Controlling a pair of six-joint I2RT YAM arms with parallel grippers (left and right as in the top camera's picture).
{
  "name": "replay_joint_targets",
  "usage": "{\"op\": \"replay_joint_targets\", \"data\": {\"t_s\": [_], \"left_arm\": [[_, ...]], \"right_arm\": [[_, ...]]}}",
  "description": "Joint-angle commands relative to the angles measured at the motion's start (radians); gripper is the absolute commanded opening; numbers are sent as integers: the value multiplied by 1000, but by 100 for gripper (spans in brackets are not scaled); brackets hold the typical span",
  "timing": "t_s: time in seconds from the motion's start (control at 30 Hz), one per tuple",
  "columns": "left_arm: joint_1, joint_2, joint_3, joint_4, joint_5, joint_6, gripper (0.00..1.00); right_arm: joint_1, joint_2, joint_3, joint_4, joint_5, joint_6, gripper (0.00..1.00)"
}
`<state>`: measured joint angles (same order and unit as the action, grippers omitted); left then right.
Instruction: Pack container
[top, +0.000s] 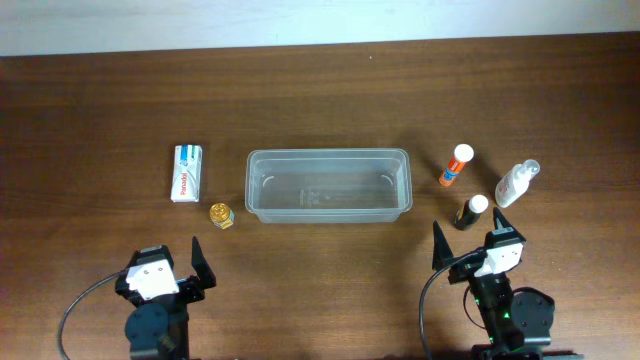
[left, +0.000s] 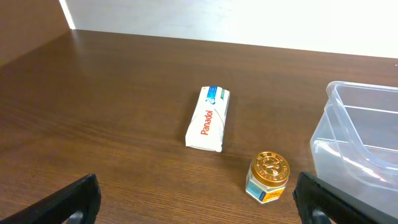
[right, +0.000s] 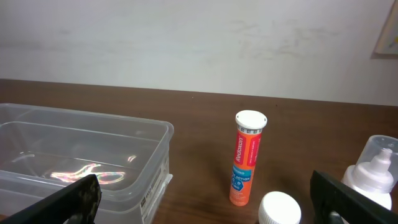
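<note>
**Nothing packed; both end effectors empty**

Left of the container (top: 255, 186), the left end effector (left: 196, 200) gapes wide and empty near the Panadol box (top: 187, 172) and gold-lidded jar (top: 221, 215). The container sits mid-tabletop (top: 320, 90). To its right, the orange tube (top: 456, 165), dark bottle (top: 471, 211) and spray bottle (top: 517, 182) crowd together, so a reach could topple neighbours. The right end effector (right: 205, 200) is equally wide and empty. Its wrist view crops the dark bottle.

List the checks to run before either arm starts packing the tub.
1. Container upright and empty: ok.
2. Left pincer open, holding nothing: ok.
3. Right pincer open, holding nothing: ok.
4. Panadol box and gold-lidded jar apart on the left side, nothing on top: ok.
5. Orange tube, spray bottle and white-capped dark bottle stand close together on the right; finger room between them: cannot tell.
</note>
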<state>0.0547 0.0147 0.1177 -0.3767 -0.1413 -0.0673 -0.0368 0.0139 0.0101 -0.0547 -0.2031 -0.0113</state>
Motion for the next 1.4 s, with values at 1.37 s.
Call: {"op": "replay_joint_targets", "data": {"t_s": [1.37], "left_arm": [[6,-8,18,22,443,4,100]], "right_arm": [[-10,-8,-5,-6,9,2,98]]}}
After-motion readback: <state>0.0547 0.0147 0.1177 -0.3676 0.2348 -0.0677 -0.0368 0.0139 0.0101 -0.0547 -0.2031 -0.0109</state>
